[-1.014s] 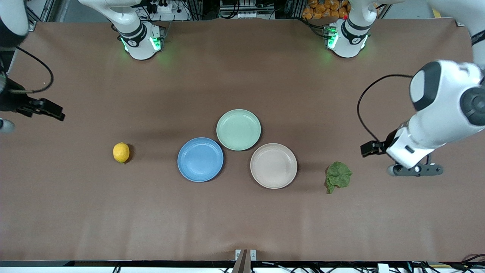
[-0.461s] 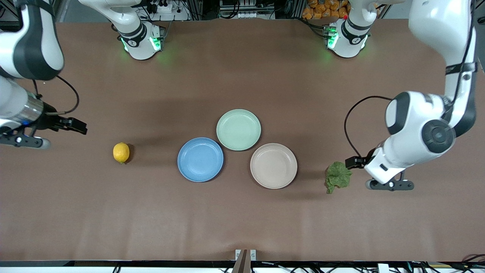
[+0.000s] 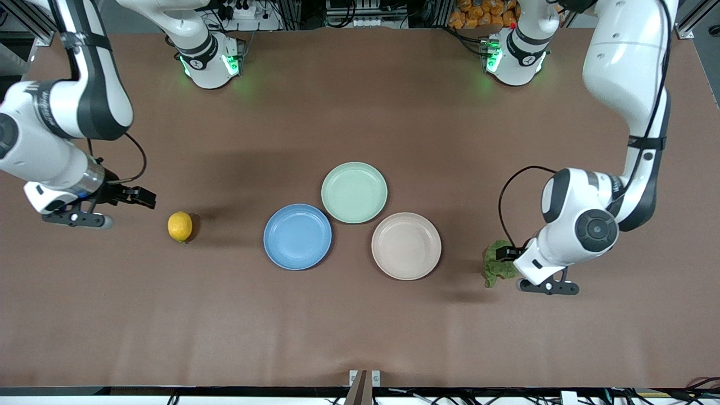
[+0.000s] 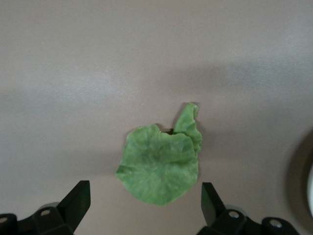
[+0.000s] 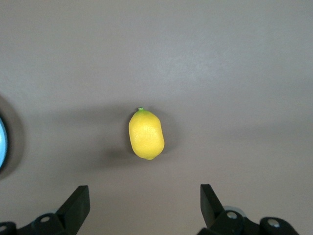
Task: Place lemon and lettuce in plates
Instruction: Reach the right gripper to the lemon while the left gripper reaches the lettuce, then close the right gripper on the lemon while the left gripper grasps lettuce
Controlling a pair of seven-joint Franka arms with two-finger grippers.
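Observation:
The yellow lemon lies on the table toward the right arm's end; it also shows in the right wrist view. My right gripper hangs open and empty over the table beside the lemon. The wrinkly green lettuce lies toward the left arm's end and is partly hidden by the left arm; the left wrist view shows it whole. My left gripper is open and empty just beside the lettuce. The blue plate and the beige-white plate are empty in the middle.
A light green plate, also empty, is close to both plates and lies farther from the front camera. The blue plate's edge shows in the right wrist view. The brown table is bare nearer the front camera.
Both arms have swung in from the table's ends. The left gripper has come up to the lettuce and now hides part of it. The right gripper has come closer to the lemon.

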